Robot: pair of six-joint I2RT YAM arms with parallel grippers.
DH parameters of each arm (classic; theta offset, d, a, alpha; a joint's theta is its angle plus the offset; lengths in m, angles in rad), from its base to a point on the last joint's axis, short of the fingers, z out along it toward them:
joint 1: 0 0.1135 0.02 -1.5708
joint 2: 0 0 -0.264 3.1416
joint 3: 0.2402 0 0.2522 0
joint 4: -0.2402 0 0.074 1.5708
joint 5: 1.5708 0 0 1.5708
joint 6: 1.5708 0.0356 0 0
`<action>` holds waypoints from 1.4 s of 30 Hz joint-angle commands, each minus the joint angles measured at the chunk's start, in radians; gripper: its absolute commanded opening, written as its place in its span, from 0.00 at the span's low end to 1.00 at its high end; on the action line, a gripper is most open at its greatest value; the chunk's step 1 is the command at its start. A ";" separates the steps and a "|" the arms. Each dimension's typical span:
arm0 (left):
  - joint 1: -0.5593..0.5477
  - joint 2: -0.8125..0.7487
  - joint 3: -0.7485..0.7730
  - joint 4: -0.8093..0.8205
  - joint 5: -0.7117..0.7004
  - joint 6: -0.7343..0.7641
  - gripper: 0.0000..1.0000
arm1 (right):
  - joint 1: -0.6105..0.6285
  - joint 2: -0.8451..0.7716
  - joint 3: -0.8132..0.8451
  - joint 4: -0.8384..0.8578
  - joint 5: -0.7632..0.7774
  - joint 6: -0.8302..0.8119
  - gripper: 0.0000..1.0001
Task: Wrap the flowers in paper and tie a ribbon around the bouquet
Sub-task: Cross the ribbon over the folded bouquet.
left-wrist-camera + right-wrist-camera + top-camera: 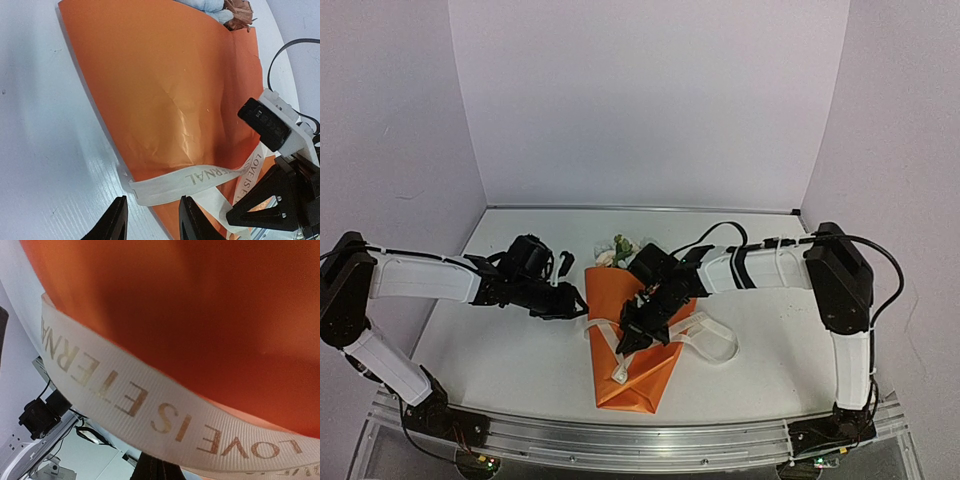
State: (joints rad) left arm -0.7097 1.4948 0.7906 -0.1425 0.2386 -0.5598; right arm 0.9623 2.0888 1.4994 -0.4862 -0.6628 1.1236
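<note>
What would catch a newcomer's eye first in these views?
The orange paper cone lying mid-table, pastel blooms poking from its far end. A cream ribbon lettered LOVE IS ETERNAL crosses it, the right gripper shut on it; the left gripper stands open at the cone's left edge.

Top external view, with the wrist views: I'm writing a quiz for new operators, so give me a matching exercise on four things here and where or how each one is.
Things
1 flowers
2 ribbon
3 left gripper
4 right gripper

Places and states
A shut, above the middle of the orange paper cone
B lying across the cone
C sticking out of the cone's wide far end
D jaws apart, at the cone's left edge

Pairs: 1-C, 2-B, 3-D, 4-A
</note>
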 commanded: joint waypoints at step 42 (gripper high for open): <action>0.006 0.216 0.197 -0.041 0.269 0.130 0.18 | -0.036 0.058 0.200 -0.202 0.047 -0.127 0.00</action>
State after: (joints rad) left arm -0.7033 1.7138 0.9615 -0.1924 0.4756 -0.4584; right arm 0.9317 2.1338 1.6466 -0.6561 -0.6120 1.0155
